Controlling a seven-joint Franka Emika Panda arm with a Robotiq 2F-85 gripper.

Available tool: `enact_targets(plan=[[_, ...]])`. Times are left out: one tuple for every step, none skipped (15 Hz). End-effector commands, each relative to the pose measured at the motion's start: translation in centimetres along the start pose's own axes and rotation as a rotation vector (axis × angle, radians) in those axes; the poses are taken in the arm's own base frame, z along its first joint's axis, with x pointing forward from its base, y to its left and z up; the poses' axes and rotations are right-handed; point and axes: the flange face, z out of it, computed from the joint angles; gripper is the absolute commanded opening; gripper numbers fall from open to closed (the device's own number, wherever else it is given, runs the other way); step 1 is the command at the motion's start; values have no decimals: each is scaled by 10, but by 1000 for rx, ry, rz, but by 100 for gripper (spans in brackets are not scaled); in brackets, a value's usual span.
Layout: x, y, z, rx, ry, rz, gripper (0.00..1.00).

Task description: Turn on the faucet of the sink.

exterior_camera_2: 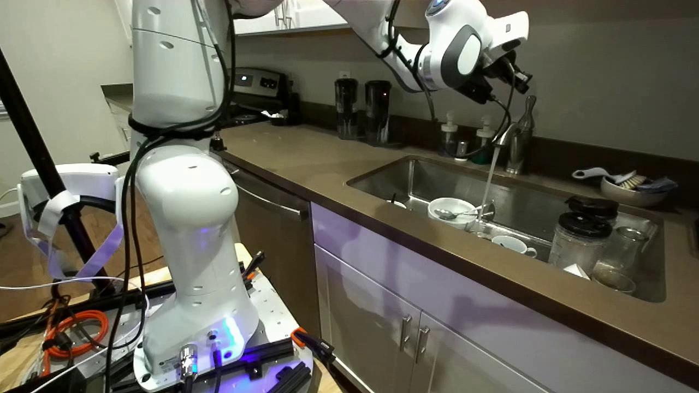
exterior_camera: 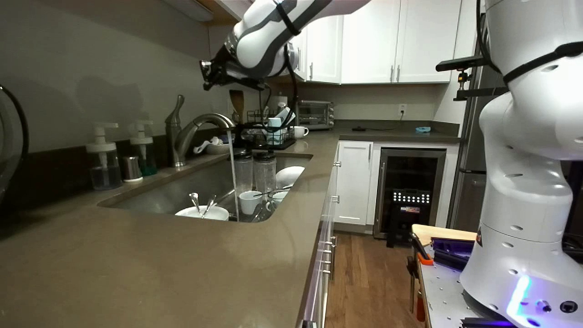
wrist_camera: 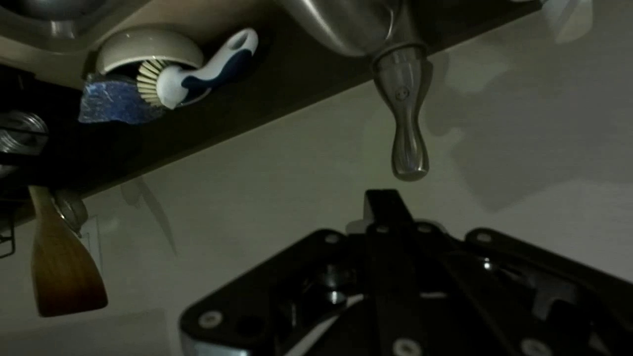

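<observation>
The metal faucet [exterior_camera: 184,136] stands at the back edge of the sink [exterior_camera: 157,202], and it also shows in an exterior view [exterior_camera_2: 516,150]. Its lever handle [exterior_camera: 174,110] points up. A stream of water [exterior_camera: 233,175] runs from the spout into the sink, visible in both exterior views [exterior_camera_2: 487,188]. In the wrist view, the handle [wrist_camera: 409,133] hangs upside down in the picture, just beyond my fingertips. My gripper [wrist_camera: 383,198] is shut and empty, its fingers together. It is above the faucet, apart from the handle [exterior_camera_2: 527,114], in both exterior views [exterior_camera: 207,75].
The sink holds a white bowl [exterior_camera_2: 452,210], a cup [exterior_camera_2: 513,244] and lidded jars [exterior_camera_2: 580,240]. Soap bottles [exterior_camera: 104,159] stand beside the faucet. A bowl with a brush [wrist_camera: 198,79] sits on its other side. A dish rack [exterior_camera: 259,136] and wooden spatula [wrist_camera: 64,277] are farther along.
</observation>
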Motion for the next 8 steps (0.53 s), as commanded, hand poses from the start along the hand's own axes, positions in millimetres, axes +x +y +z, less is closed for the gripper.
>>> enact_targets(plan=[[-23,17,-52,-5,-88,2,0],[-25,22,-60,-11,-99,5,0],[-27,28,-69,-21,-116,-2,0],[-27,32,-77,-32,-133,-16,0],[-26,34,-85,-43,-149,-31,0],[-24,37,-91,-57,-158,-46,0],[-22,36,-98,-65,-171,-58,0],[-20,34,-104,-72,-182,-72,0]])
